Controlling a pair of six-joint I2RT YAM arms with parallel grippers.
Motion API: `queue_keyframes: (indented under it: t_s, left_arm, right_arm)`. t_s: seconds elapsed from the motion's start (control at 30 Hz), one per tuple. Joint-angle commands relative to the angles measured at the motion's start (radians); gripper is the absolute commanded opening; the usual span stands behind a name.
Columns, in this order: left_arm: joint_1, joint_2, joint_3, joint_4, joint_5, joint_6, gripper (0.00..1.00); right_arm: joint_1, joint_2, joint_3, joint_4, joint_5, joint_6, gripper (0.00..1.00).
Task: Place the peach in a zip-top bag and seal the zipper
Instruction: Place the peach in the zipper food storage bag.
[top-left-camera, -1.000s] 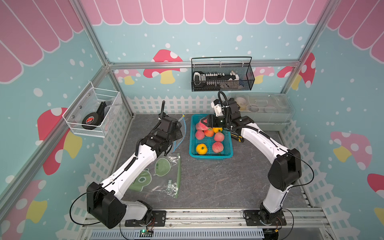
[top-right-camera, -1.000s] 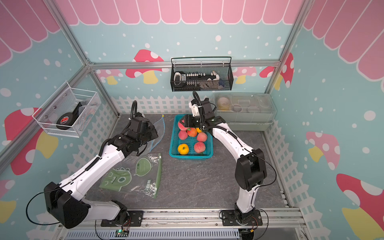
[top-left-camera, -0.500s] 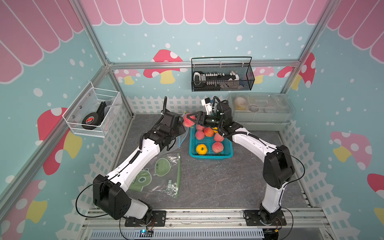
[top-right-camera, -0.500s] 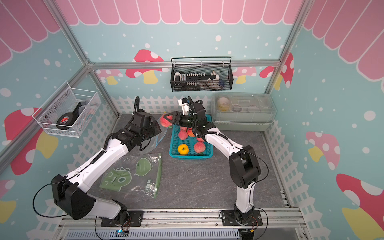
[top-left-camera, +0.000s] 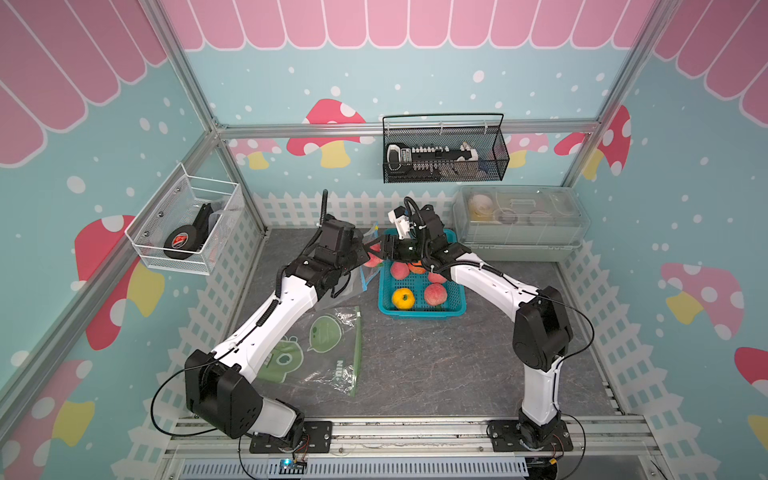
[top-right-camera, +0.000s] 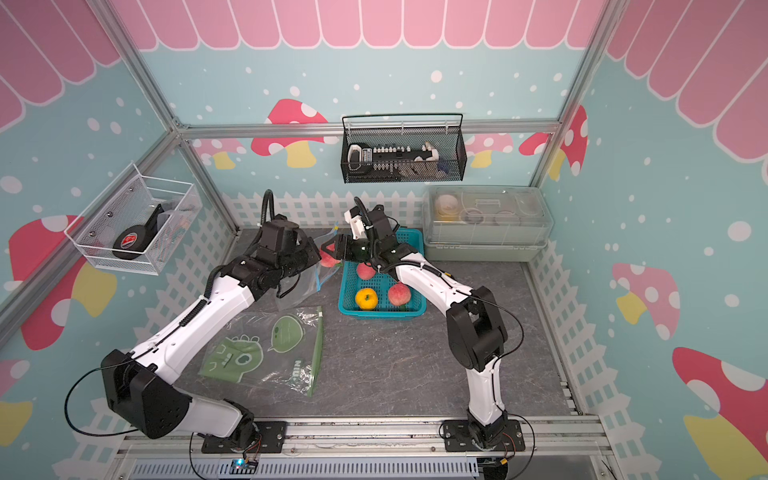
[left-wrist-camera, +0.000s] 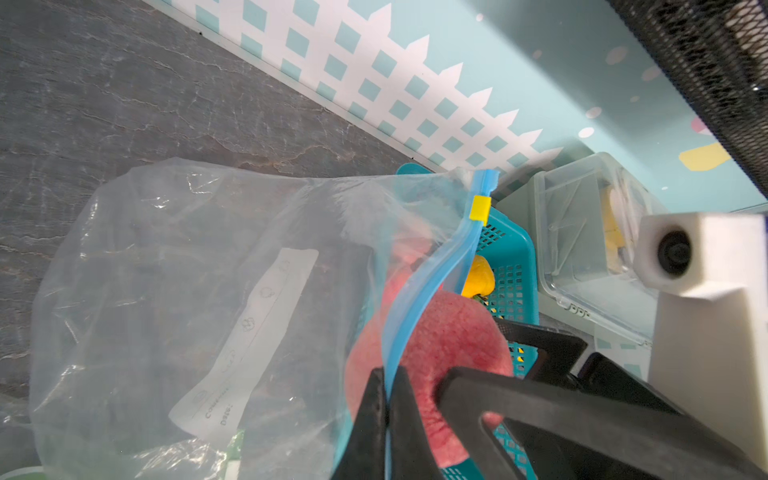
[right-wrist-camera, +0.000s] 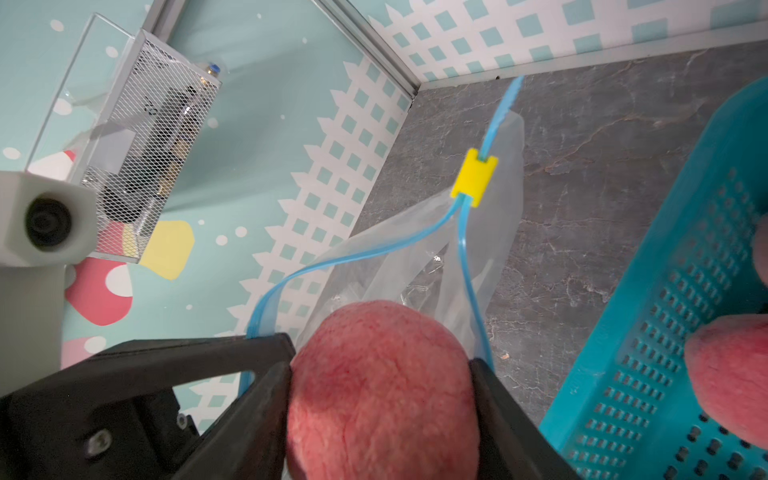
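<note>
A clear zip-top bag (left-wrist-camera: 187, 270) hangs above the table beside the basket, and my left gripper (left-wrist-camera: 388, 374) is shut on its blue zipper edge. The bag's yellow slider (right-wrist-camera: 473, 176) sits at the far end of the track, and the mouth gapes open. A red peach (right-wrist-camera: 382, 390) is held with my right gripper (right-wrist-camera: 380, 368) shut on it, right at the bag's mouth between the two blue tracks. In both top views the two grippers meet left of the basket, with the peach (top-left-camera: 374, 259) (top-right-camera: 328, 258) between them. The bag (top-left-camera: 353, 286) droops below the left gripper (top-left-camera: 360, 249).
A teal basket (top-left-camera: 419, 312) holds several peaches and a yellow fruit (top-left-camera: 403, 298). A second bag with green print (top-left-camera: 328, 353) lies flat on the table. A clear lidded box (top-left-camera: 519, 220) stands at the back right. Wire baskets hang on the back wall (top-left-camera: 444, 153) and the left wall (top-left-camera: 187, 228).
My right gripper has carried the peach from over the basket leftward to the bag's mouth. The left arm has brought the held bag up and toward it.
</note>
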Motion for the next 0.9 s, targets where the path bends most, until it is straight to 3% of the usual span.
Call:
queue_keyframes:
  t_s: [0.0,0.1,0.23,0.5,0.7,0.87]
  left_arm:
    - [0.007,-0.006,-0.010,0.068,0.070,-0.024,0.00]
    - [0.008,-0.003,-0.017,0.075,0.074,-0.025,0.00]
    - [0.008,-0.013,-0.031,0.068,0.046,-0.025,0.00]
    - [0.008,-0.033,-0.045,0.019,-0.024,-0.014,0.00]
    - [0.048,-0.038,-0.048,-0.014,-0.038,0.005,0.00]
    - [0.051,-0.041,-0.046,-0.014,-0.013,0.014,0.00]
  right_arm:
    - [0.029,0.030,0.092,-0.158,0.076,-0.121,0.63]
    - [0.041,0.046,0.136,-0.219,0.105,-0.160,0.74]
    - [0.044,0.044,0.162,-0.255,0.126,-0.195,0.81]
    - [0.041,-0.035,0.143,-0.201,0.089,-0.246,0.82]
    - [0.005,-0.171,0.001,-0.195,0.291,-0.271,0.82]
    - [-0.068,-0.194,-0.109,-0.281,0.338,-0.276,0.82]
